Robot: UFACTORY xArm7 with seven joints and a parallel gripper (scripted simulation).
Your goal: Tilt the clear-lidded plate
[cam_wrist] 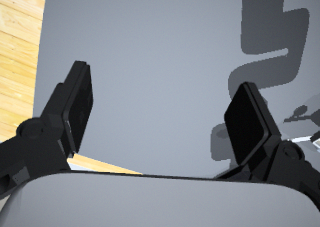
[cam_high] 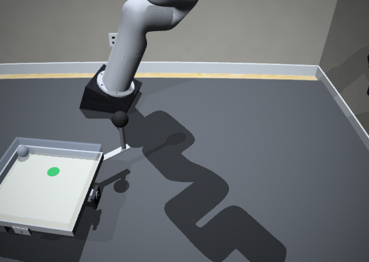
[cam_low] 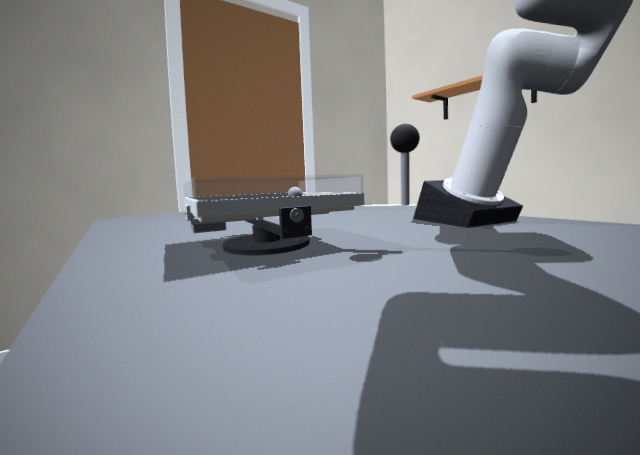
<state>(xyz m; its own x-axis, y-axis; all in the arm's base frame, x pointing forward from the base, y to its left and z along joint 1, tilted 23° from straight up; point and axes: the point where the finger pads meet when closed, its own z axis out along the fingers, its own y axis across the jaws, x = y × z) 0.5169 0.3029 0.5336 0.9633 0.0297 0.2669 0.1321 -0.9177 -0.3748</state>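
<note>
The clear-lidded plate [cam_high: 44, 188] sits at the front left of the table on a dark pivot base [cam_low: 266, 241]. Its white floor carries a green printed spot [cam_high: 53, 171]. The steel ball [cam_high: 22, 151] rests in the plate's far left corner, apart from the spot; it also shows in the exterior view [cam_low: 294, 191]. A handle with a black knob [cam_high: 120, 118] stands upright on an arm off the plate's far right corner. My gripper [cam_wrist: 164, 91] is open and empty, high above bare table, and shows only in the wrist view.
The arm's black base [cam_high: 110, 94] stands just behind the knob. The walls have a white skirting board at the right and back. A wooden floor [cam_wrist: 20, 52] shows past the table edge in the wrist view.
</note>
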